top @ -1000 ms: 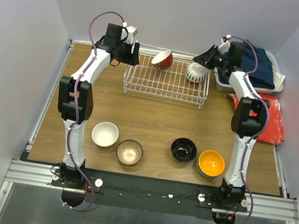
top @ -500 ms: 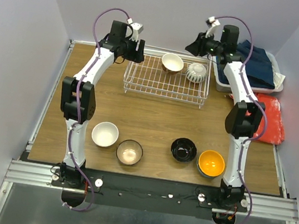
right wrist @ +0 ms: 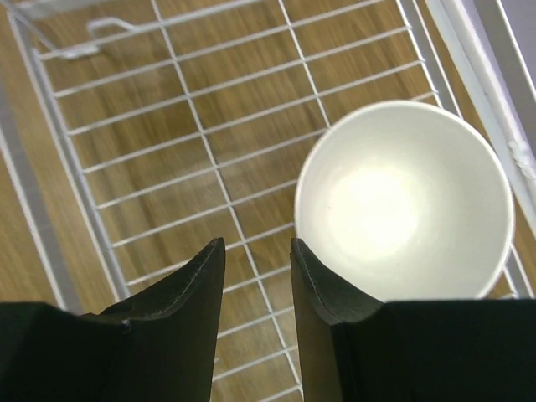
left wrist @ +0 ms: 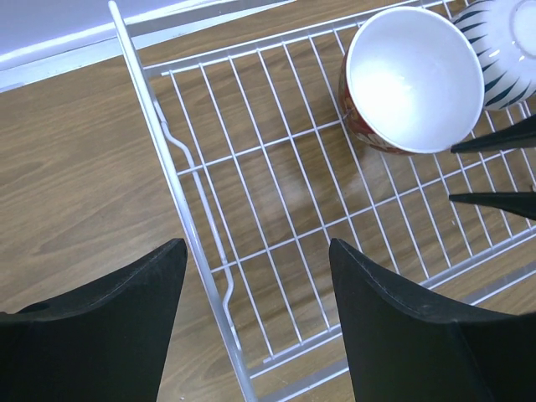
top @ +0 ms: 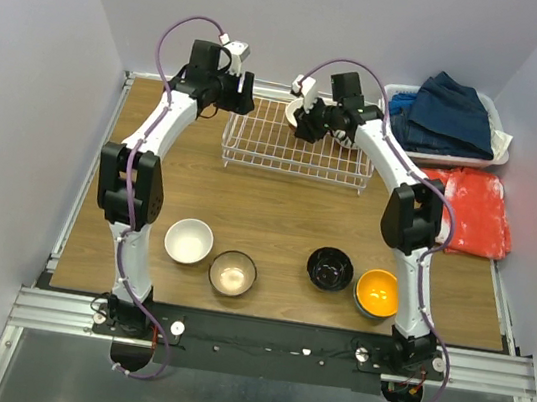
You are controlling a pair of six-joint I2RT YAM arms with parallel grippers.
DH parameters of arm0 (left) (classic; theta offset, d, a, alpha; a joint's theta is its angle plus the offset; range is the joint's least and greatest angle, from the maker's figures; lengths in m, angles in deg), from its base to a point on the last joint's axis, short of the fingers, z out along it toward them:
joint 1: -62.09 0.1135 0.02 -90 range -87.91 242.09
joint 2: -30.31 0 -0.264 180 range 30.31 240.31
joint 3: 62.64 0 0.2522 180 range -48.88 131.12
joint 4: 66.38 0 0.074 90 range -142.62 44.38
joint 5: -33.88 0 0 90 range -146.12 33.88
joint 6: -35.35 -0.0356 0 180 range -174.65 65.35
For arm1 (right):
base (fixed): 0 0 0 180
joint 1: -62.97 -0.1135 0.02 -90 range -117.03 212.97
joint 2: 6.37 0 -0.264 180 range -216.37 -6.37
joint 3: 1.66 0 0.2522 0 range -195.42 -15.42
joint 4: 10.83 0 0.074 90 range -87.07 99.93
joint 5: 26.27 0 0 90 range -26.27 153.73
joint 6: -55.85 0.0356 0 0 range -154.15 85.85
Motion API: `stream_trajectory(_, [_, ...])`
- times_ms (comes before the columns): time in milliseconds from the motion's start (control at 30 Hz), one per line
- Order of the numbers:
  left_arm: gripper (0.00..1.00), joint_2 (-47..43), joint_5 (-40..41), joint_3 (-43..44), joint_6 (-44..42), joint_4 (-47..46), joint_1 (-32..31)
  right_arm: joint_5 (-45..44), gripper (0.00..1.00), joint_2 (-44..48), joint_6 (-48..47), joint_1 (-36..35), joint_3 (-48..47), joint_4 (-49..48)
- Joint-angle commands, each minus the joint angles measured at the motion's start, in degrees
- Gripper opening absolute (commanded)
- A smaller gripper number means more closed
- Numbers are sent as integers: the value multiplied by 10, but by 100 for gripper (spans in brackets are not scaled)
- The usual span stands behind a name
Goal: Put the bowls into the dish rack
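Beside dish rack (top: 286, 153), clothes basket (top: 502, 147)

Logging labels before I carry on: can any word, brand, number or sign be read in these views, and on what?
No text can be read in any view.
The cream bowl with a red outside, the white bowl with dark stripes and the white wire-grid dish rack carry no lettering.
The plain white bowl, tan-brown bowl, glossy black bowl and orange bowl show none either.
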Motion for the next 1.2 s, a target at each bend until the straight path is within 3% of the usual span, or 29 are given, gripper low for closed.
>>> stream_trajectory(0, [78,-38,12,-22,9,-26,2,-81,45,4,-48,0,-5,3])
stream_trajectory(333, [79,-40,13,-30,10,-26,3,-95,44,-26,-50,-7,-18,-4])
stream_trajectory(533, [79,-37,14,-31,10,-25,4,-102,37,-48,-62,-15,-37,-5])
stream_trajectory(667, [79,-35,12,-31,10,-24,4,-99,12,-52,-66,-21,-49,-8])
stream_trajectory(767, [79,-35,11,-32,10,-25,5,-96,1,-41,-68,-23,-53,-8])
stream_trajectory(867, [79,-35,8,-32,15,-25,8,-89,1,-20,-45,-23,-53,-16])
stream_trajectory(1000, [79,-34,3,-31,24,-32,11,-56,1,10,83,-8,-48,-67])
stream_trajectory(1167, [78,-27,-8,-33,38,-32,11,105,1,16,409,46,-10,-214])
